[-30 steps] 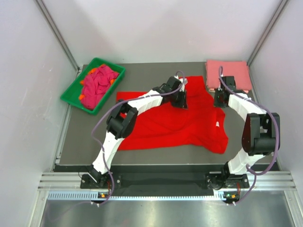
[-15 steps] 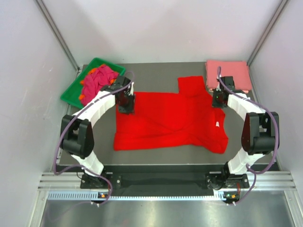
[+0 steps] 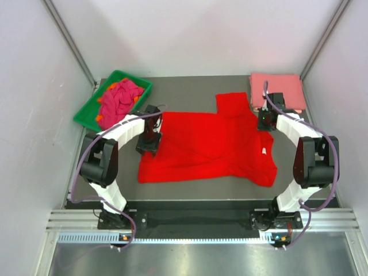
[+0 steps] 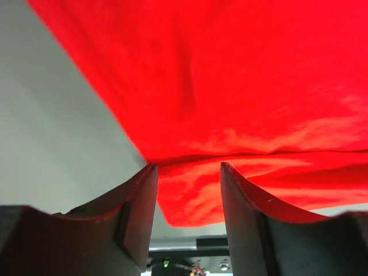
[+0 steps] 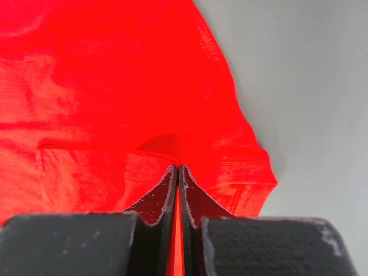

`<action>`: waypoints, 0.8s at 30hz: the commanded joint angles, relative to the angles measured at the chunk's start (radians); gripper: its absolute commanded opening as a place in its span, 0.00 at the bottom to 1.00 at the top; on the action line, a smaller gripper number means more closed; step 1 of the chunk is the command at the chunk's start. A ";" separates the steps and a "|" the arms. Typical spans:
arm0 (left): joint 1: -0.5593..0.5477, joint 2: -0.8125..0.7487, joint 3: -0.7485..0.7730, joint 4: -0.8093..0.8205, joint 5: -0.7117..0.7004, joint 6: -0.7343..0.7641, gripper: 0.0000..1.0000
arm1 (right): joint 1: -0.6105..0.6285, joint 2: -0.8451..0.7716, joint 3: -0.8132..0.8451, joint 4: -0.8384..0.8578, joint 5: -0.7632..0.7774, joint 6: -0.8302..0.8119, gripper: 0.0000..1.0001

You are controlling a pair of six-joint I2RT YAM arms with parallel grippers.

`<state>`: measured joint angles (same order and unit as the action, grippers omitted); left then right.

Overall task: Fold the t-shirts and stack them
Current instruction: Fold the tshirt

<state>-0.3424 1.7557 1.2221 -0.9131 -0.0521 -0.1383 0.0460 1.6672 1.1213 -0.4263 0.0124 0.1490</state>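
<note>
1. Right now your left gripper [image 3: 148, 144] sits at the left edge of the red t-shirt [image 3: 207, 149], low over the cloth.
2. From the left wrist view, its fingers [image 4: 135, 213] stand apart with nothing between them; a fold of the red cloth lies just beyond the tips.
3. Your right gripper [image 3: 264, 122] is at the far right of the same shirt, by the sleeve.
4. From the right wrist view, its fingers [image 5: 164, 195] are pressed together on a pinch of red cloth, and a crease runs across the fabric into the tips.
5. You have the red t-shirt spread flat across the middle of the table [image 3: 184, 92], with its white neck label [image 3: 263, 152] towards the right.
6. A folded salmon pink t-shirt [image 3: 282, 86] lies in the back right corner, just beside the right gripper.
7. The green tray [image 3: 133, 114] at the back left holds a crumpled magenta t-shirt [image 3: 118, 98] with orange cloth [image 3: 100, 118] showing beneath it.
</note>
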 commanded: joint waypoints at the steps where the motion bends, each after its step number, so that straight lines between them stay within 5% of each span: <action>1: 0.019 -0.032 -0.029 -0.056 -0.055 0.000 0.53 | 0.009 -0.040 0.037 0.032 -0.032 -0.009 0.00; 5: 0.022 -0.015 -0.038 -0.082 -0.139 -0.038 0.54 | 0.008 -0.046 0.035 0.031 -0.038 -0.008 0.00; 24: 0.020 0.013 -0.084 -0.030 -0.052 -0.020 0.45 | 0.009 -0.052 0.040 0.027 -0.042 -0.008 0.00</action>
<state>-0.3225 1.7618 1.1450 -0.9451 -0.1200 -0.1600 0.0460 1.6558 1.1213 -0.4267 -0.0246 0.1493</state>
